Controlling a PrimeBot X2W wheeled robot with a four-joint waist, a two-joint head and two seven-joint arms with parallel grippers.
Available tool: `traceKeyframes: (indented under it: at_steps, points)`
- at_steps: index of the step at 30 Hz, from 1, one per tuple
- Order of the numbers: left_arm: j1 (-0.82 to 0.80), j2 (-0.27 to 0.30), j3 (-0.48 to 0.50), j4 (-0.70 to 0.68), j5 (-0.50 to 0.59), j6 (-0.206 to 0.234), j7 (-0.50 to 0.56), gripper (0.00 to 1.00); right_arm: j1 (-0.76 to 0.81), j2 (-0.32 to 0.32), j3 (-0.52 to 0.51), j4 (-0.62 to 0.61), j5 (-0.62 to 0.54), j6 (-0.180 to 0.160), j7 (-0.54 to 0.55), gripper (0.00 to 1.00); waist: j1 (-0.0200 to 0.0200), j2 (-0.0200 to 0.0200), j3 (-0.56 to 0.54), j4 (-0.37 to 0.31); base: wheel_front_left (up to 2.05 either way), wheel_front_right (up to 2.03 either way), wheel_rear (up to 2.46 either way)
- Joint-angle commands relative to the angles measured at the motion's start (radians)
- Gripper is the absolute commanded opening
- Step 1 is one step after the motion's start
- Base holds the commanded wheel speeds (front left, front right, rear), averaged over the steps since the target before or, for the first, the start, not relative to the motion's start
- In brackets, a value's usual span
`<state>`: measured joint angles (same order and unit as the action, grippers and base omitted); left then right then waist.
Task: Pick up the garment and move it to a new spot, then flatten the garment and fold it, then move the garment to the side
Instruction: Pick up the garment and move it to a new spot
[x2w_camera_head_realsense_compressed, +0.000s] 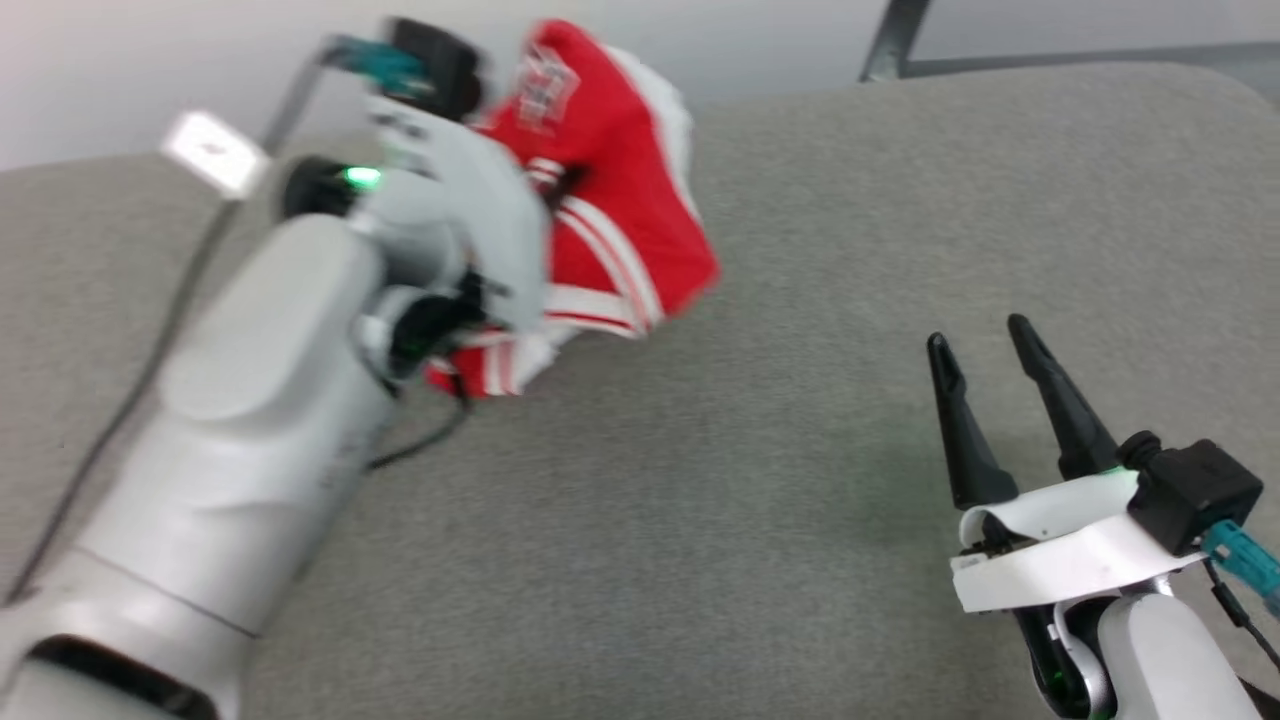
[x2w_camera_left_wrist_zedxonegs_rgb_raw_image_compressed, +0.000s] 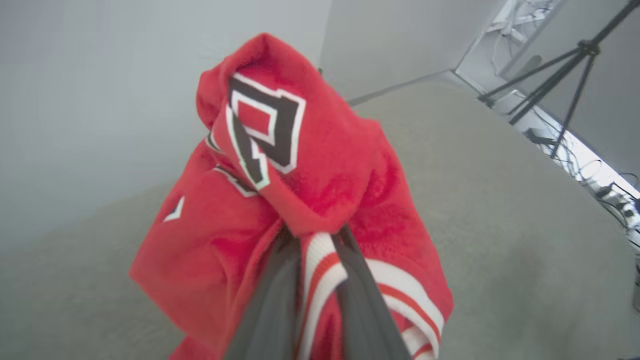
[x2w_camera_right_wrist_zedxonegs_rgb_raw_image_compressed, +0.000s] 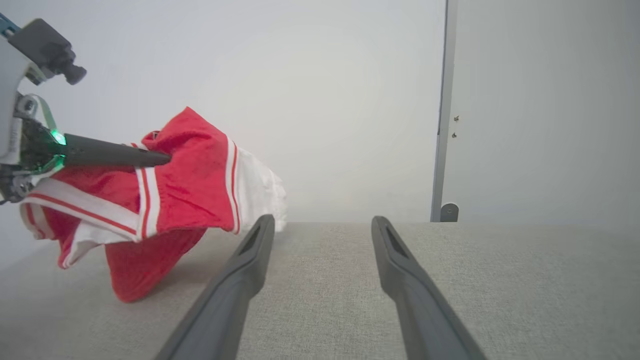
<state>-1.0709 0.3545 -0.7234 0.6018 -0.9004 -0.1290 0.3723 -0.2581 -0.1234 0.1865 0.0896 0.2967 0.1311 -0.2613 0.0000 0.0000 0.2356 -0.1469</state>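
Your left gripper (x2w_camera_left_wrist_zedxonegs_rgb_raw_image_compressed: 316, 245) is clamped on the garment (x2w_camera_head_realsense_compressed: 620, 200), pinching it at the striped trim. The bunched red shirt hangs over the far left of the grey table (x2w_camera_head_realsense_compressed: 800, 500), its lowest fold at or just above the surface (hard to call). Your right gripper (x2w_camera_head_realsense_compressed: 978, 336) hovers at the near right, fingers spread, holding nothing. You're in step one: it's picked up, with set-down, flattening, folding and the move aside all left.
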Motion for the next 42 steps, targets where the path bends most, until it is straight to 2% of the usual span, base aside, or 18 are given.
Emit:
traceKeyframes:
  at_steps: [1, 8, 11, 14, 17, 22, 25, 31, 37, 42]
  points:
    - [-0.016, -0.015, -0.016, -0.014, -0.009, -0.003, 0.005, 0.0, 0.004, 0.004, -0.014, -0.008, 0.002, -0.001, -0.005, 1.0, 0.0, 0.0, 0.034, -0.06, 0.0, 0.0, 0.0]
    - [-0.067, -0.15, -0.159, -0.053, -0.073, -0.003, 0.027, 0.0, 0.018, 0.036, -0.078, -0.036, 0.013, -0.001, -0.005, 1.0, 0.0, 0.0, 0.087, -0.138, 0.0, 0.0, 0.0]
    - [-0.091, -0.188, -0.215, -0.047, -0.107, -0.003, 0.023, 0.0, 0.006, 0.049, -0.079, -0.041, 0.018, -0.001, -0.005, 1.0, 0.0, 0.0, 0.107, -0.166, 0.0, 0.0, 0.0]
    - [-0.091, -0.176, -0.264, -0.004, -0.133, -0.001, 0.03, 0.0, -0.013, 0.056, -0.066, -0.04, 0.023, -0.001, -0.005, 1.0, 0.0, 0.0, 0.12, -0.19, 0.0, 0.0, 0.0]
    - [-0.084, -0.141, -0.32, 0.056, -0.135, -0.001, 0.049, 0.0, -0.016, 0.061, -0.063, -0.039, 0.028, -0.001, -0.005, 1.0, 0.0, 0.0, 0.122, -0.199, 0.0, 0.0, 0.0]
    - [-0.075, -0.074, -0.425, 0.133, -0.134, -0.001, 0.065, 0.0, -0.01, 0.067, -0.067, -0.033, 0.029, -0.001, -0.005, 1.0, 0.0, 0.0, 0.117, -0.2, 0.0, 0.0, 0.0]
    - [-0.094, -0.054, -0.465, 0.164, -0.138, -0.001, 0.066, 0.0, -0.008, 0.07, -0.067, -0.032, 0.031, -0.001, -0.005, 1.0, 0.0, 0.0, 0.111, -0.191, 0.0, 0.0, 0.0]
    - [-0.11, -0.064, -0.546, 0.198, -0.076, -0.001, 0.104, 0.0, -0.023, 0.071, -0.048, -0.03, 0.032, -0.001, -0.005, 1.0, 0.0, 0.0, 0.115, -0.189, 0.0, 0.0, 0.0]
    - [-0.097, -0.076, -0.567, 0.257, -0.027, 0.0, 0.187, 0.0, -0.04, 0.073, -0.032, -0.037, 0.043, -0.001, -0.005, 1.0, 0.0, 0.0, 0.151, -0.222, 0.0, 0.0, 0.0]
    - [-0.084, -0.073, -0.571, 0.258, -0.022, 0.001, 0.207, 0.0, -0.029, 0.073, -0.039, -0.038, 0.066, -0.001, -0.005, 1.0, 0.0, 0.0, 0.168, -0.245, 0.0, 0.0, 0.0]
